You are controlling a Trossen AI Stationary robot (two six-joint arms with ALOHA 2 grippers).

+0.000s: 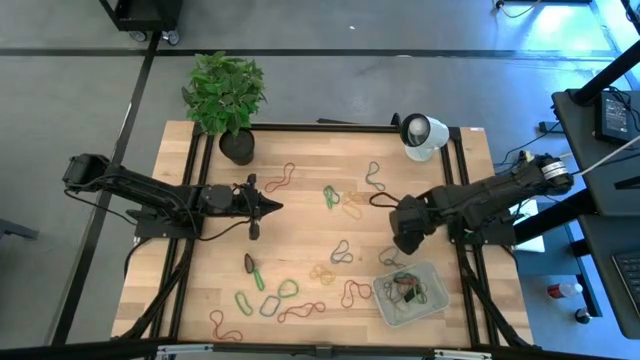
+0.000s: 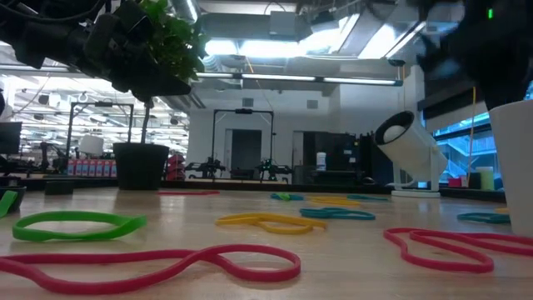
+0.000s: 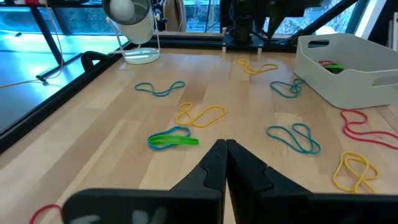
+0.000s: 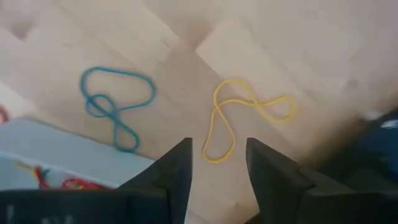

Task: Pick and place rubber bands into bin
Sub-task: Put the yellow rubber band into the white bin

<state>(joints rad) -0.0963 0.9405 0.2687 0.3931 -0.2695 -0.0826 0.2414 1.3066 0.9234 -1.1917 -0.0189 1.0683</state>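
Rubber bands in several colours lie flat and scattered on the wooden table [image 1: 300, 235]. The pale bin [image 1: 437, 290] stands near the table's near right corner with several bands in it; its wall shows in the left wrist view [image 3: 348, 81]. My right gripper [image 1: 403, 243] hangs open above the table just beyond the bin. Its fingers point down over a yellow band [image 4: 245, 115], with a teal band [image 4: 115, 112] beside it and the bin's corner [image 4: 56, 149] close by. My left gripper [image 1: 272, 207] is shut, level, over the table's middle left, touching nothing [image 3: 225, 144].
A potted plant [image 1: 228, 100] stands at the far left corner and a white round device [image 1: 422, 135] at the far right. More bands lie near the near edge [image 1: 285, 295] and the middle [image 1: 340, 200]. Black frame rails run along both table sides.
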